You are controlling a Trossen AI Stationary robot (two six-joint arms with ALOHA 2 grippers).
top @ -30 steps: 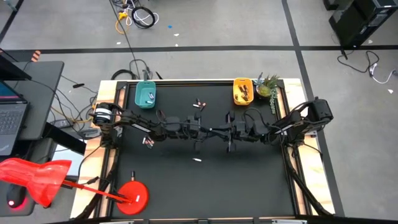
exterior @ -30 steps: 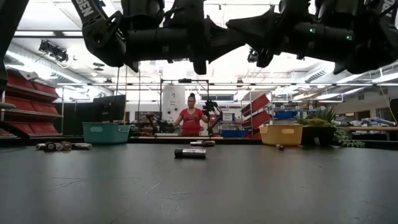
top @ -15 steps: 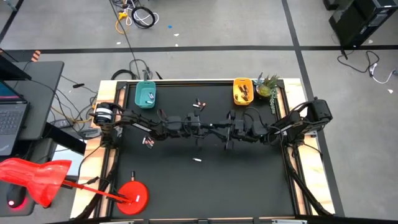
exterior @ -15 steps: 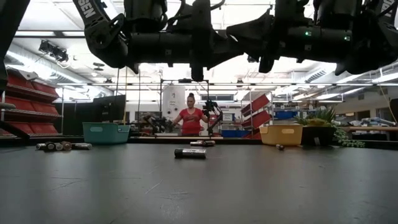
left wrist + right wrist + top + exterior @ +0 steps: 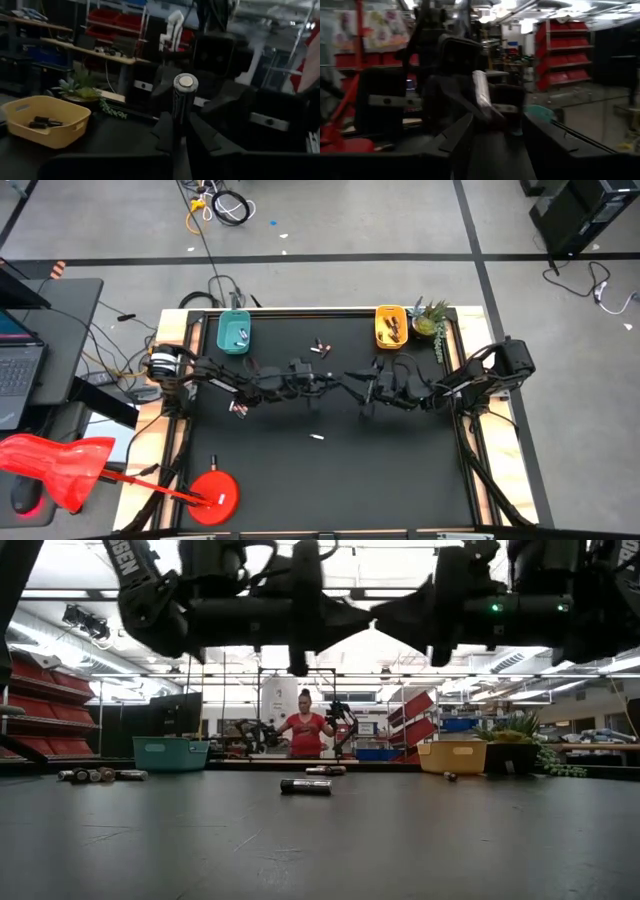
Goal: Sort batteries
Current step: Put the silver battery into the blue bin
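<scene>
A: Fingers (image 5: 201,137) of left gripper (image 5: 181,124) shut tight on one battery (image 5: 183,102), held upright, up in the air over mid-bench. Looks like a hand-over between arms, taken from right to left.

B: Agreed. Right gripper (image 5: 495,125) just beside it, facing it, fingers (image 5: 542,134) spread wide, nothing between them. Battery (image 5: 481,96) touching only the left pair.

A: Next move, probably: draw right gripper (image 5: 352,379) clear, then carry across with left gripper (image 5: 322,378) and lower over a tray before letting go. Needs a firm pinch, since thin and smooth, likely to slip or roll.

B: Which tray? Hard to call; pale from one wrist, dark-sided from the other.

A: Teal tray (image 5: 234,333), on the left arm's side: a few pale batteries inside. Yellow tray (image 5: 47,120): dark ones, lying flat.

B: More loose on the bench (image 5: 400,470): a pair near the back (image 5: 319,347), some at left (image 5: 238,407), one pale in front (image 5: 317,438). Sorting far from finished.
</scene>
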